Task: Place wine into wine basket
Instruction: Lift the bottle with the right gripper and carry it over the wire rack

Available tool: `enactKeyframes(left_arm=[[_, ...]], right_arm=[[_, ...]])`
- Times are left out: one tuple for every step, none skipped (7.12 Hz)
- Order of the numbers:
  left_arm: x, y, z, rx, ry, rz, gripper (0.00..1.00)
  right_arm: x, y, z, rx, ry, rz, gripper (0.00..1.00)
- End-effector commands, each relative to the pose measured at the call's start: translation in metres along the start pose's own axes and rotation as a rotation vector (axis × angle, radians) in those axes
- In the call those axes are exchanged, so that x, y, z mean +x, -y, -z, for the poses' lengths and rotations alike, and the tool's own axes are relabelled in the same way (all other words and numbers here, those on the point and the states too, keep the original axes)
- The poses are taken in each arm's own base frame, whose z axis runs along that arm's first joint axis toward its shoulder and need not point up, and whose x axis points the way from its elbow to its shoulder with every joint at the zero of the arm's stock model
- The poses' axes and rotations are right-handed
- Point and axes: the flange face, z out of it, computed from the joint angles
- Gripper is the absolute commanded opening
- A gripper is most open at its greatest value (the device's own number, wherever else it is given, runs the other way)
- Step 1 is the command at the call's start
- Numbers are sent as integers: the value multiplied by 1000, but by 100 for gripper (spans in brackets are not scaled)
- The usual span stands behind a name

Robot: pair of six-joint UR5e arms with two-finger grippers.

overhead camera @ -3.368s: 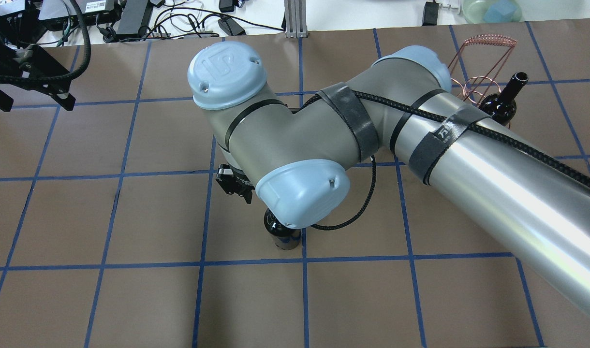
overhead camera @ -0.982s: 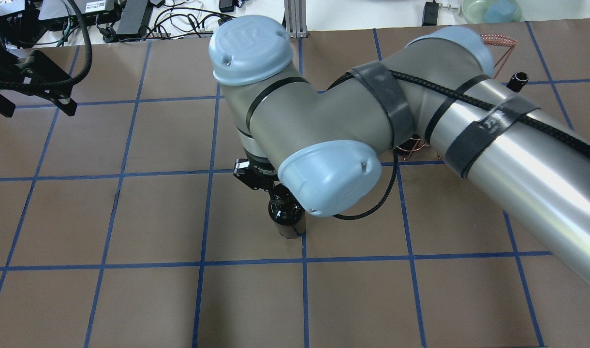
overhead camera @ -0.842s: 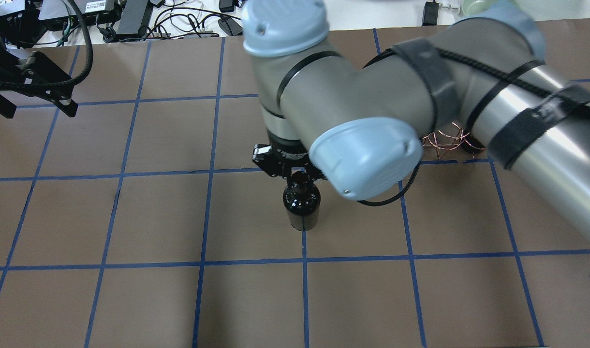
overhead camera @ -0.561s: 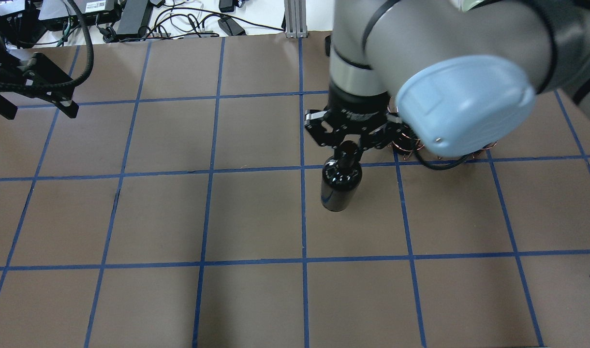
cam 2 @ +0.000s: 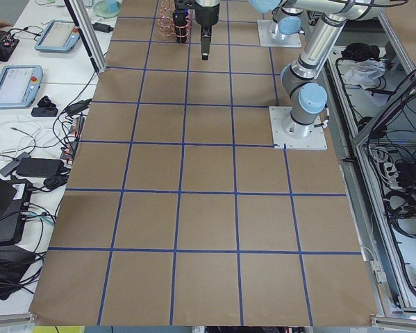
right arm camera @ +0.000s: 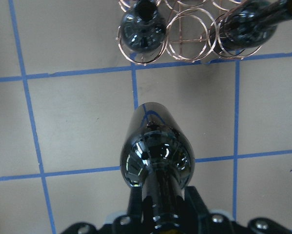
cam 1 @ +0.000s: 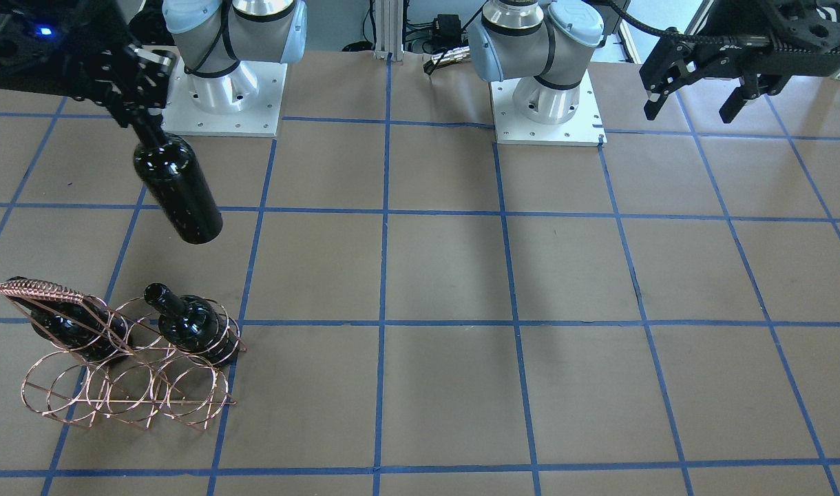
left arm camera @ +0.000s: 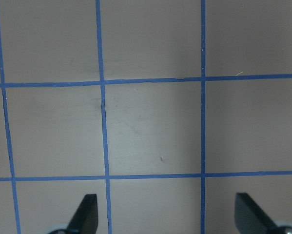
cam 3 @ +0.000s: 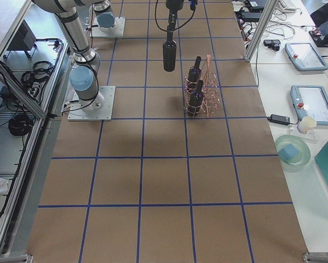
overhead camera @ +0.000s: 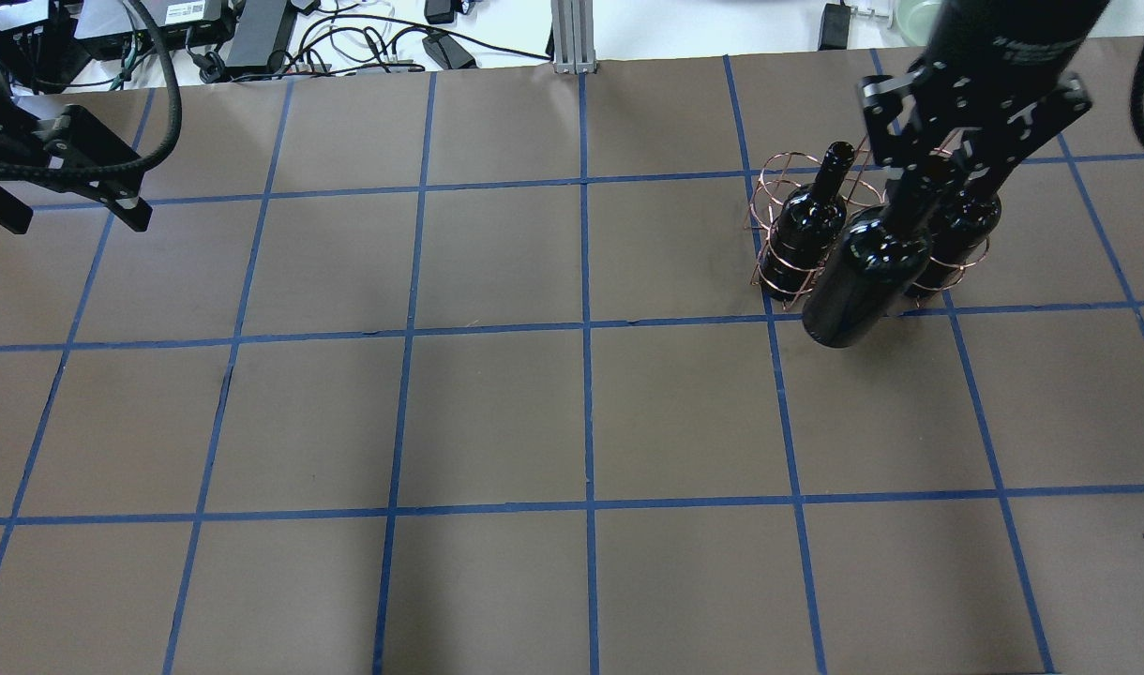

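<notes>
My right gripper (overhead camera: 947, 164) is shut on the neck of a near-black wine bottle (overhead camera: 863, 277), which hangs clear of the table (cam 1: 179, 189) on the robot's side of the copper wire wine basket (cam 1: 38, 289). Two like bottles stand in the basket's outer rings (cam 1: 189, 324) (cam 1: 76, 329); the rings between them hold nothing. The right wrist view looks down the held bottle (right arm camera: 158, 151), with the basket (right arm camera: 187, 34) just ahead. My left gripper (overhead camera: 70, 211) is open and empty, far off at the table's left (cam 1: 692, 110) (left arm camera: 167, 214).
The table is brown paper with a blue tape grid. Both arm bases (cam 1: 547, 89) stand on white plates at the robot's edge. Cables and power bricks (overhead camera: 253, 37) lie beyond the far edge. Tablets and a green dish (cam 3: 295, 150) sit on side benches.
The right arm has lifted the bottle from the table's middle and carried it right and away, up to the basket. The left arm has barely moved.
</notes>
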Motion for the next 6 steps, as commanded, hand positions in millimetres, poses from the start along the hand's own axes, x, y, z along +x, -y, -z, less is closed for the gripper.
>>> enactKeyframes(left_arm=[[0, 0, 0, 2, -2, -1, 100], [1, 2, -1, 5, -12, -1, 100], [1, 1, 0, 5, -9, -1, 100], [1, 1, -1, 3, -9, -1, 100], [1, 1, -1, 2, -10, -1, 100], [1, 1, -1, 2, -11, -1, 100]], right_arm=[[33, 31, 18, 42, -5, -9, 0], [34, 49, 22, 94, -8, -11, 0], [35, 57, 22, 118, -9, -14, 0], [42, 67, 13, 124, -11, -23, 0], [56, 83, -3, 98, -19, -24, 0], [67, 86, -11, 83, -20, -22, 0]])
